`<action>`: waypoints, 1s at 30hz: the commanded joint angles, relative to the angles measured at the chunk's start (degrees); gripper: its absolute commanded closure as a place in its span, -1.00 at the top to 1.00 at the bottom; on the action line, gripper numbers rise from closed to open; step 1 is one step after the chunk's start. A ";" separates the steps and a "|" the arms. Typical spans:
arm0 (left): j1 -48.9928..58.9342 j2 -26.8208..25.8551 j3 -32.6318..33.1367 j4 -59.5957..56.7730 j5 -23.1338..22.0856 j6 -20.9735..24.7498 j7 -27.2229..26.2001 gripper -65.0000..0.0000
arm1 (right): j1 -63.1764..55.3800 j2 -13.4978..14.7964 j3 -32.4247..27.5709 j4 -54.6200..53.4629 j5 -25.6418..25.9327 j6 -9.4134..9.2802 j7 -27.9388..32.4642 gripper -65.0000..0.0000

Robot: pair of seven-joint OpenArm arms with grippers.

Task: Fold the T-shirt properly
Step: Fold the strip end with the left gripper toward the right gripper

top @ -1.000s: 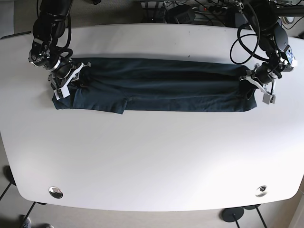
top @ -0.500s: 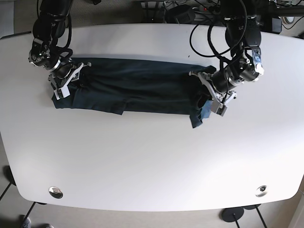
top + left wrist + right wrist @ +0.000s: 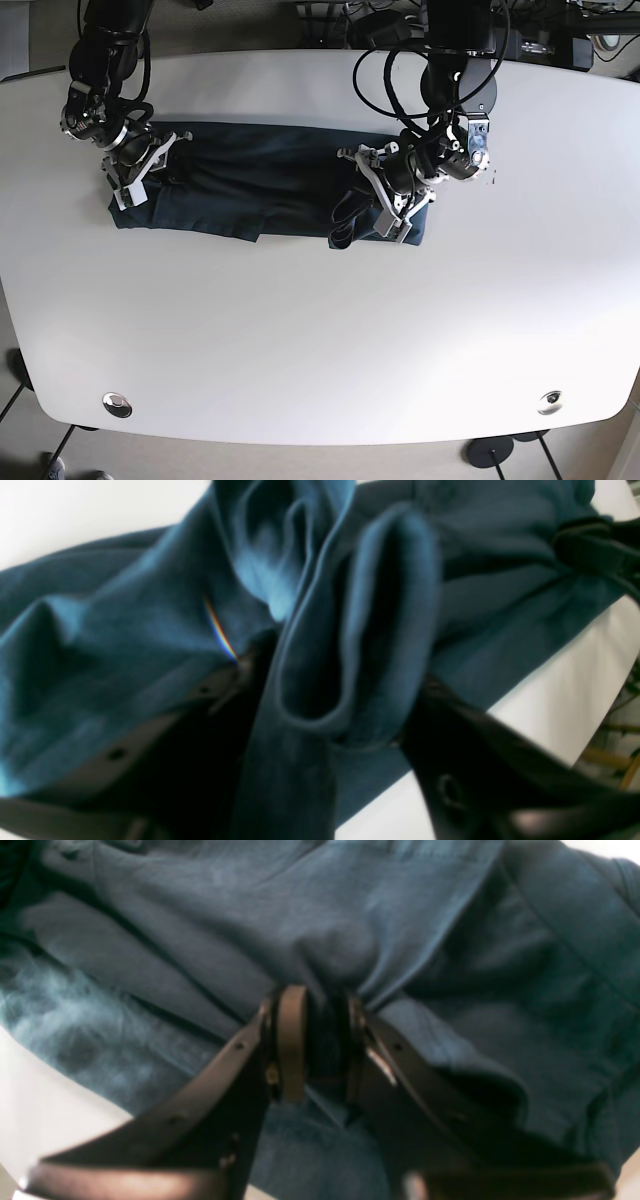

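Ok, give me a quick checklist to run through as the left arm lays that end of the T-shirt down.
1. Left gripper is letting go of the T-shirt: ok, cloth is bunched between its opening jaws in the left wrist view.
2. Right gripper pins the other end: ok, shut on a pinch of fabric.
3. Carried end lies over the shirt's middle: ok.
4. Fold is smooth: not ok, the cloth is bunched at the left gripper.
5. Shirt is fully on the white table: ok.
6. Edges line up: cannot tell.
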State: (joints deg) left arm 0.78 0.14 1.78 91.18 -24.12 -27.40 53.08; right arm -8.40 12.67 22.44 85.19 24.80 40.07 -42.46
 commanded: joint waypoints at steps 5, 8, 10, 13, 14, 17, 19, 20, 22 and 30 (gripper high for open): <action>-2.67 -2.21 11.45 7.33 -1.16 5.99 -1.17 -0.20 | 0.62 -0.40 0.11 0.66 -0.05 -0.07 -0.05 -0.66; -2.75 -2.38 14.26 8.91 -1.07 6.25 -1.17 -0.20 | 0.62 -0.67 0.11 0.66 -0.05 -0.07 -0.05 -0.66; -3.63 -2.30 14.44 9.18 -0.45 6.52 -1.26 -0.20 | 0.45 -1.02 0.11 0.66 -0.05 -0.07 -0.05 -0.66; -4.86 -1.68 14.53 9.26 4.73 6.43 -1.26 -0.20 | 0.27 -1.02 0.11 0.66 -0.05 -0.07 -0.05 -0.66; -4.86 -0.98 14.44 9.26 6.49 6.34 -1.26 -0.20 | 0.27 -1.02 0.11 0.66 0.04 -0.07 -0.05 -0.66; -4.86 -0.80 14.44 9.09 7.28 6.52 -1.26 -0.19 | 0.27 -1.02 0.11 0.66 0.04 -0.07 -0.05 -0.66; -4.86 -0.71 14.44 9.18 6.84 6.25 -1.26 -0.11 | 0.27 -1.02 0.11 0.66 0.04 -0.07 -0.05 -0.66; -4.78 -0.54 14.44 9.35 6.67 6.08 -1.26 0.02 | 0.27 -1.02 0.11 0.66 0.04 -0.07 -0.05 -0.66; -4.69 0.25 14.53 9.97 2.80 5.55 -1.17 0.24 | 0.27 -1.02 0.11 0.66 0.04 -0.07 -0.05 -0.66; -4.78 0.61 11.27 7.42 -13.99 4.94 0.15 0.44 | 0.18 -1.02 0.11 0.75 0.13 -0.07 -0.05 -0.66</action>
State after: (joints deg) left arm -3.03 0.51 12.91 97.84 -37.58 -22.31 54.37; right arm -8.43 11.14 22.44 85.19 24.84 39.90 -42.06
